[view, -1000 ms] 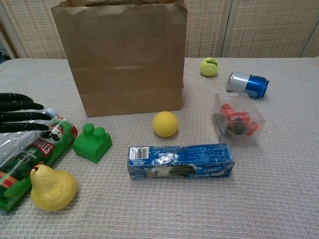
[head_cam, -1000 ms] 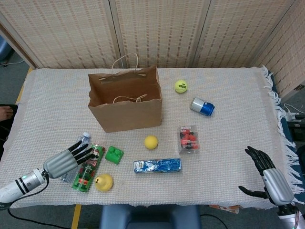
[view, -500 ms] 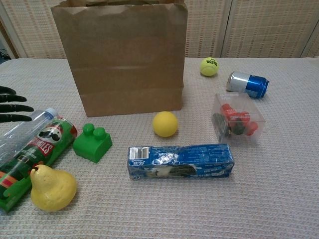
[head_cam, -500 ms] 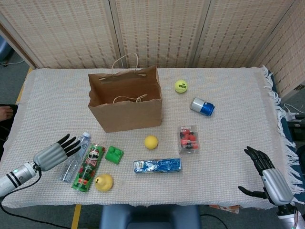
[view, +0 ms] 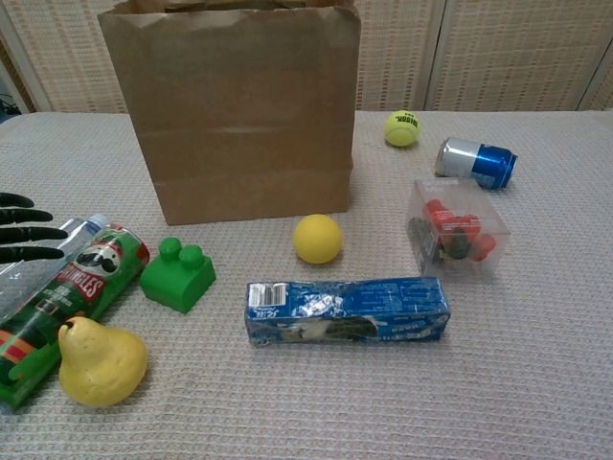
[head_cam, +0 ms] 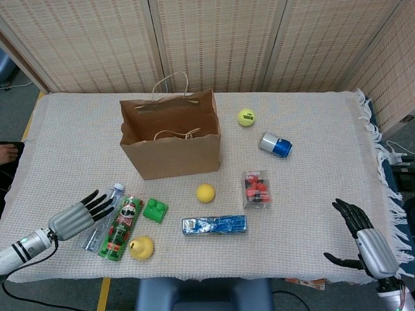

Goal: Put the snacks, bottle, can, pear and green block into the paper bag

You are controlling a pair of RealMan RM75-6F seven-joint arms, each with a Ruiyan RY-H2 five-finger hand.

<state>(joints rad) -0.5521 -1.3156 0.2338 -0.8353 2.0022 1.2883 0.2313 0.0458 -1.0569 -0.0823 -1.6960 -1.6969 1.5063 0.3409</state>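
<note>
The open paper bag stands upright at the back centre. In front of it, at the left, lie a clear bottle, a green snack tube, a yellow pear and a green block. A blue snack packet and a clear box of red snacks lie further right. A blue can lies on its side. My left hand is open, its fingertips over the bottle. My right hand is open at the table's right front corner.
A tennis ball lies right of the bag and a yellow ball in front of it. The table's cloth has a fringe along its right edge.
My left hand drew back to the left off the snack tube and bottle, then edged right again until its fingertips lie over the bottle. The right hand has not moved.
</note>
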